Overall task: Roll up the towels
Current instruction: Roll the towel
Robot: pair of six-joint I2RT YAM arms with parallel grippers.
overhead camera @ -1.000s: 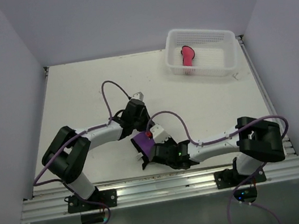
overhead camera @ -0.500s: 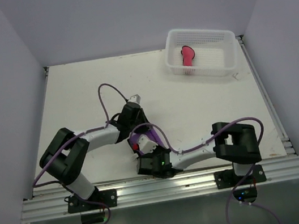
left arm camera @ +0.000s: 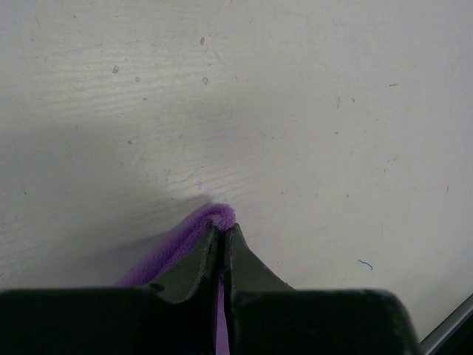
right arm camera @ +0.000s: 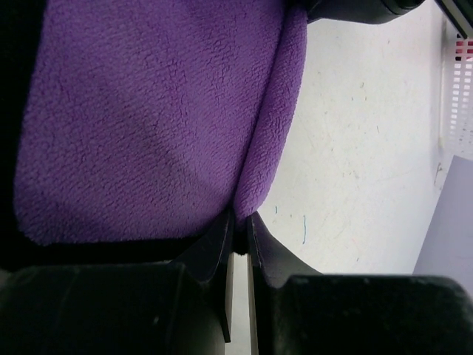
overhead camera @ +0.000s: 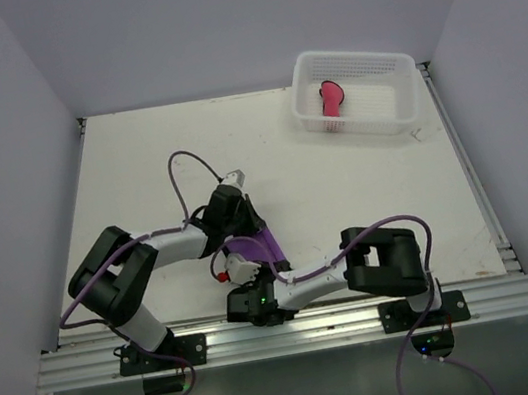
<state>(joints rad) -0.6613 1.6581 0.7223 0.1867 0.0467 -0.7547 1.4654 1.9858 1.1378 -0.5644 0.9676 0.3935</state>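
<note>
The purple towel (overhead camera: 256, 250) lies near the table's front, stretched between both grippers. My left gripper (overhead camera: 249, 228) is shut on its far end; in the left wrist view a purple fold (left arm camera: 214, 216) pokes out past the pinched fingertips. My right gripper (overhead camera: 248, 273) is shut on the near end; the right wrist view shows the towel (right arm camera: 148, 111) folded, with its edge clamped between the jaws. A pink-red towel (overhead camera: 331, 96) sits rolled in the white basket (overhead camera: 400, 99) at the back right.
The right arm's elbow (overhead camera: 384, 258) is folded close over the front edge, its cable looping above. The left arm (overhead camera: 119, 272) reaches in from the left. The metal rail (overhead camera: 296, 329) runs along the near edge.
The right gripper has swung left along the front edge and the right elbow has followed. The purple towel has been drawn out longer between the two grippers. The left gripper shifted slightly left.
</note>
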